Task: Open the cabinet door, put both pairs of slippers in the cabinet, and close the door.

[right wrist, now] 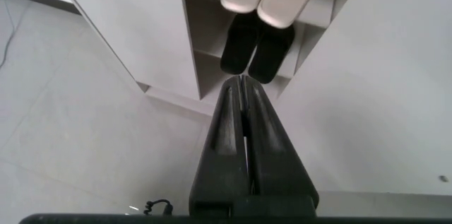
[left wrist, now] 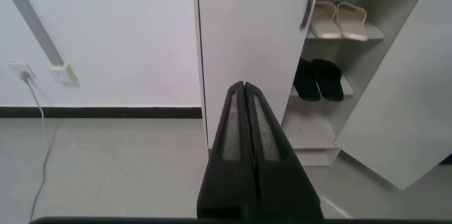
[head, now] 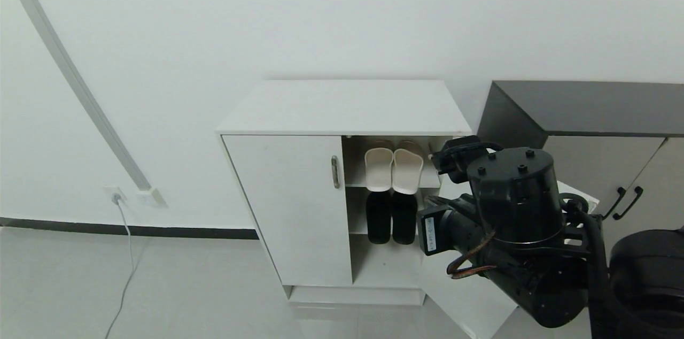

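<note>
Cream foam slippers [head: 394, 169] and black rubber slippers [head: 391, 217] are lying shelved in the white wooden cabinet [head: 342, 109], so the left gripper [left wrist: 244, 86] and right gripper [right wrist: 244, 83], jaws together and empty, are facing its open right door [left wrist: 402, 111], presumably to push it.

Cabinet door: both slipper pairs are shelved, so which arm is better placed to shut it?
Probably right: the right claw hangs beside the open door, while the left claw sits farther off.
</note>
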### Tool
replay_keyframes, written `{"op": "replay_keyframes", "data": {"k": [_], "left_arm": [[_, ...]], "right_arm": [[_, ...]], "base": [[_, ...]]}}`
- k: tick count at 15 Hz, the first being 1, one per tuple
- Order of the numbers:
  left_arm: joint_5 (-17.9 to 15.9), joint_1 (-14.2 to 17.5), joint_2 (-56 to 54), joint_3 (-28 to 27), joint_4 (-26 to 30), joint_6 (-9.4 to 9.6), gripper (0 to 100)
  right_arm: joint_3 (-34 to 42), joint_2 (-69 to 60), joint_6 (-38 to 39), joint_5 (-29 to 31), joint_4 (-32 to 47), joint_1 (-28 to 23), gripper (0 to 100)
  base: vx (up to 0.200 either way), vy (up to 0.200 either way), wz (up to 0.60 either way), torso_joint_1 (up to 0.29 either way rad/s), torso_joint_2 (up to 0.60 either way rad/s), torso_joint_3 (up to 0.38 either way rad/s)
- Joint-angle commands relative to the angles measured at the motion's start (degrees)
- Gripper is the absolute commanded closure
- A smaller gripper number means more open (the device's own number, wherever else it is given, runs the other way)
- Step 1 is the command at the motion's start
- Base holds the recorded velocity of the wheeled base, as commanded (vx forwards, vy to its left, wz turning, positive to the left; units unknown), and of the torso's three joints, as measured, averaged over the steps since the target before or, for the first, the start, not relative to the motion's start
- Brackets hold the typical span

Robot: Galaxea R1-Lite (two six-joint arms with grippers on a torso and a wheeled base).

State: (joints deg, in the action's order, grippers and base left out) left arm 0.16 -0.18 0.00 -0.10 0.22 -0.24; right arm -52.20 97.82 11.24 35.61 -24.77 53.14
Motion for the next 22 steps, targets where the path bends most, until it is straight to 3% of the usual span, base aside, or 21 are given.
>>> {"op": "replay_keyframes", "data": {"k": [1, 15, 22], "left_arm": [[0.02, 0.01, 0.00, 0.01, 0.04, -0.02, 100], [0.02, 0.01, 0.00, 0.01, 0.04, -0.02, 100], [0.02, 0.01, 0.00, 0.01, 0.04, -0.02, 100]], "right_arm": [[-0.01, 0.00, 0.01, -0.01, -0.01, 0.04, 100], [0.61, 0.09, 0.10, 0.07, -0.01, -0.05, 100], [0.78, 1.59, -0.17, -0.01, -0.01, -0.58, 100]], "base": [[0.000, 0.000, 0.00, 0.246, -0.56, -0.330], [0.000, 0.000, 0.00, 0.211, -0.47, -0.261], [0.000, 0.000, 0.00, 0.024, -0.05, -0.025]]}}
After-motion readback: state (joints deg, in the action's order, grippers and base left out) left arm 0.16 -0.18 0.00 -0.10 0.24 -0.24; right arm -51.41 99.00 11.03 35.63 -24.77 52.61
